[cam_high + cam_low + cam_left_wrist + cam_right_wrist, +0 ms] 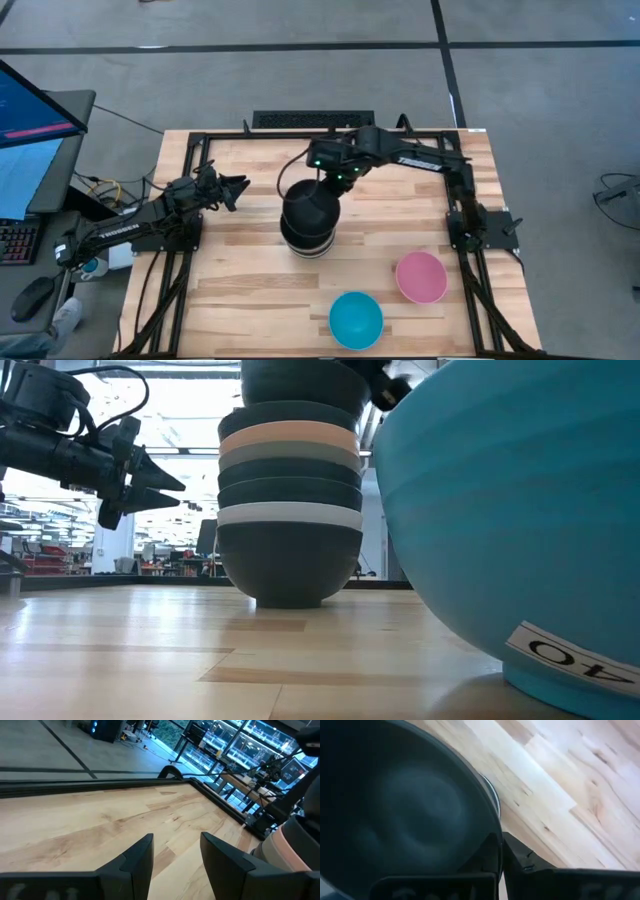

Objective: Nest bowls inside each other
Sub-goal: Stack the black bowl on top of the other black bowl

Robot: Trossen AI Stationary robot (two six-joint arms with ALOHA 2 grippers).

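Observation:
A stack of several nested bowls point(309, 222) stands mid-table on its bottom black bowl point(290, 565); white, grey-olive and orange rims show among the black ones. On top is a black bowl point(300, 380), and my right gripper point(500, 857) is shut on its rim. A bright blue bowl point(356, 320) and a pink bowl point(420, 277) stand apart, upright, near the table's near right. My left gripper point(175, 855) is open, hovering left of the stack and pointing toward it. My right gripper pinches the top black bowl's rim point(496, 832) on the stack's far right side, one finger point(487, 857) inside the bowl and one outside. The fingers come from above, slanting in from the far right. The bowl is upright in the stack's top; seated or just above, I cannot tell.
The blue bowl fills the right of the low view point(500, 510), close to the near edge. A black metal frame point(200, 140) runs along the table's far and side edges. Bare wood lies between my left gripper and the stack, and at near left.

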